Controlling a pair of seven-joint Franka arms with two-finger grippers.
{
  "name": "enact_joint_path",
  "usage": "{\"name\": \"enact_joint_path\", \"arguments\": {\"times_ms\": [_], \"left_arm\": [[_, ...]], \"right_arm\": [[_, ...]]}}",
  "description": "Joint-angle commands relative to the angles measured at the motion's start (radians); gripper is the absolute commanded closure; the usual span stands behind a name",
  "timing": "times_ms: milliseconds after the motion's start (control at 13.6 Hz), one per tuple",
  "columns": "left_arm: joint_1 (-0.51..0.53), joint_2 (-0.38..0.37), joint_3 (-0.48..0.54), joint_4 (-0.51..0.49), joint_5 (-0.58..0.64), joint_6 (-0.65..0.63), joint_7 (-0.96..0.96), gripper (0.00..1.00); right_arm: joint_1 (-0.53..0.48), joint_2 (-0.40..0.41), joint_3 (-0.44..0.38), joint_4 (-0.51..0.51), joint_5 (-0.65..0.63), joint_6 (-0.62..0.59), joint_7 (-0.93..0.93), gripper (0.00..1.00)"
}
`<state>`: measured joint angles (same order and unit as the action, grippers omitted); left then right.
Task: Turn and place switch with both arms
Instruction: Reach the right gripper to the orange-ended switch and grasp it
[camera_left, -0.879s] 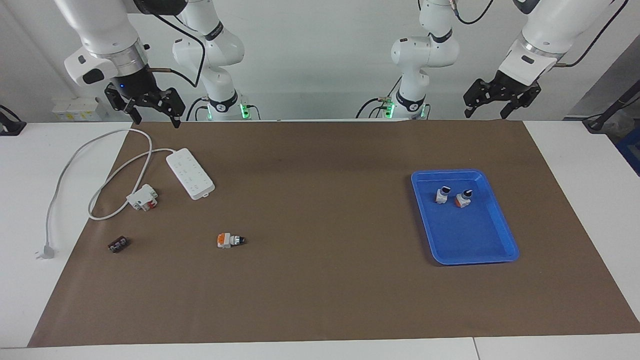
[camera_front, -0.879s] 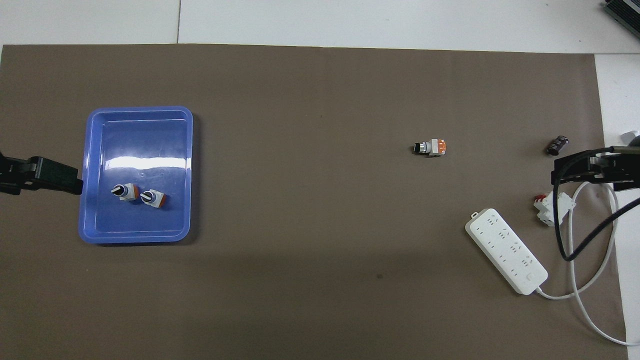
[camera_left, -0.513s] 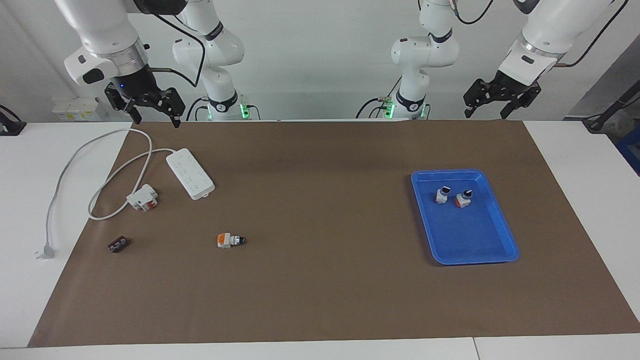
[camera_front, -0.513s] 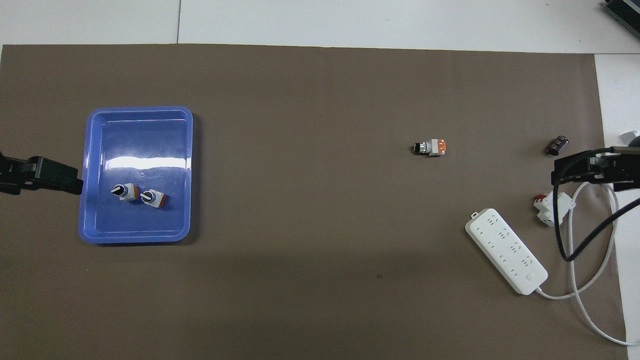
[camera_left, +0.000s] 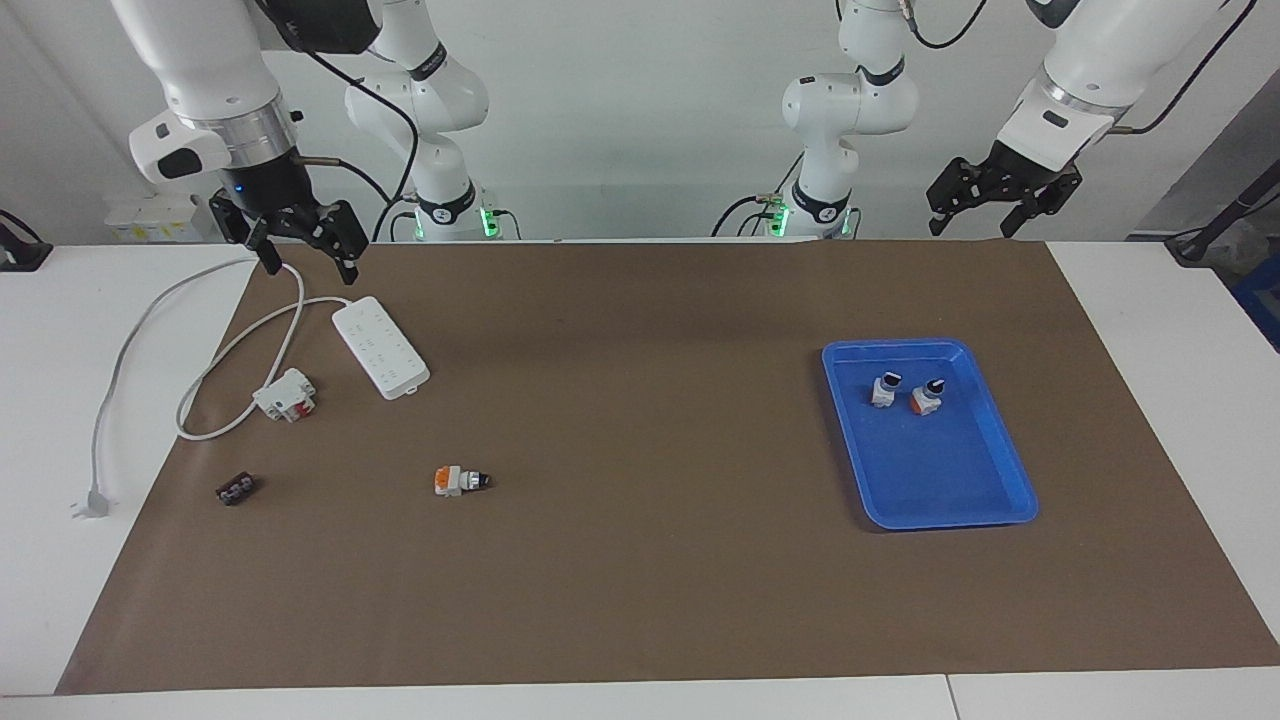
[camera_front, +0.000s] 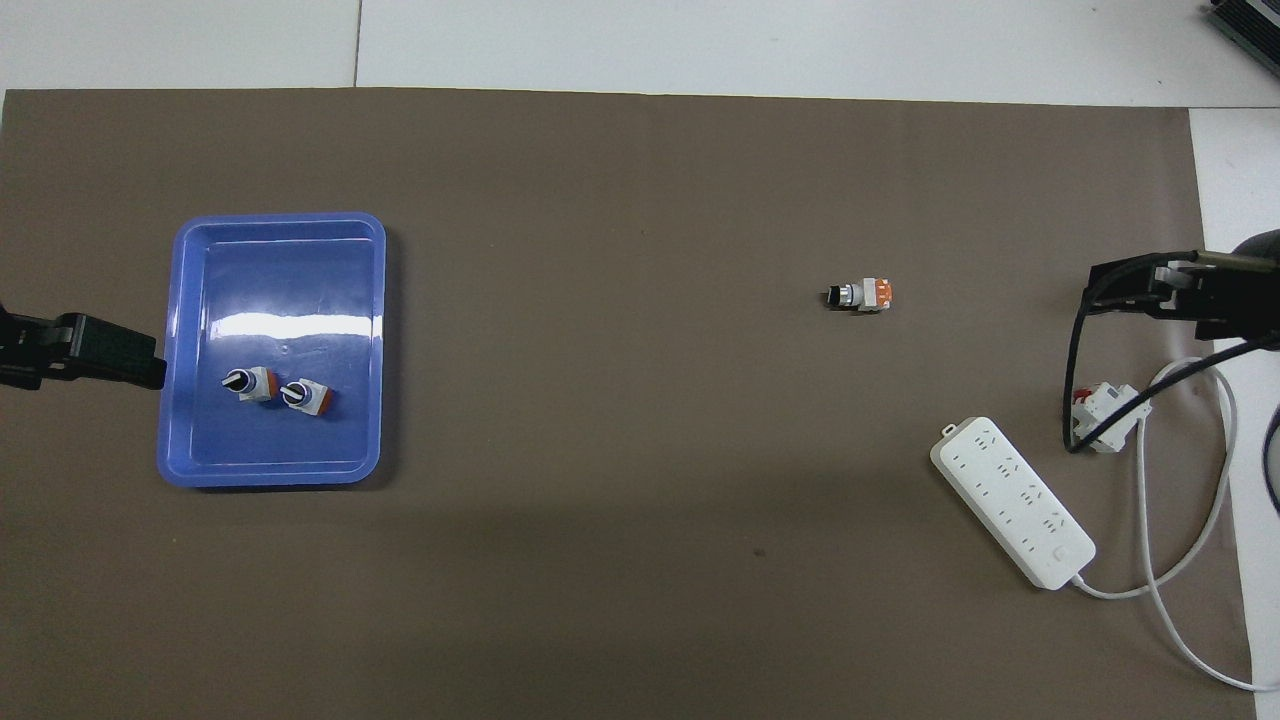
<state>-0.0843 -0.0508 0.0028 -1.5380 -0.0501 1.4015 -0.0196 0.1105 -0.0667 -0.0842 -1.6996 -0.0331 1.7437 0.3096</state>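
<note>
Right claw (camera_left: 307, 258) w/ jaws wide, nothing held, up over the power strip's (camera_left: 381, 346) cable at the right arm's end of the desk (camera_left: 640, 600). Switch (camera_left: 460, 481) lies on its side on the brown mat, farther from the robots than the strip. Blue tray (camera_left: 1010, 470) holds 2 more switches. Left claw (camera_left: 990, 218) wide open, empty, waiting over the mat's left-arm end.
</note>
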Motion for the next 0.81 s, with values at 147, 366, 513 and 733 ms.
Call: {"name": "enact_joint_path", "arguments": {"times_ms": [147, 366, 513, 733], "left_arm": [[0.006, -0.021, -0.001, -0.022, -0.007, -0.001, -0.008, 0.00], [0.006, -0.021, -0.001, -0.022, -0.007, -0.001, -0.008, 0.00], [0.006, -0.021, -0.001, -0.022, -0.007, -0.001, -0.008, 0.00], [0.006, -0.021, -0.001, -0.022, -0.007, -0.001, -0.008, 0.00]], "right_arm": [[-0.005, 0.114, 0.004, -0.109, -0.016, 0.245, 0.381, 0.00], [-0.005, 0.286, 0.004, -0.107, -0.005, 0.416, 0.625, 0.00], [-0.006, 0.365, 0.008, -0.106, 0.018, 0.506, 0.780, 0.00], [0.001, 0.430, 0.009, -0.107, 0.249, 0.592, 0.884, 0.00]]}}
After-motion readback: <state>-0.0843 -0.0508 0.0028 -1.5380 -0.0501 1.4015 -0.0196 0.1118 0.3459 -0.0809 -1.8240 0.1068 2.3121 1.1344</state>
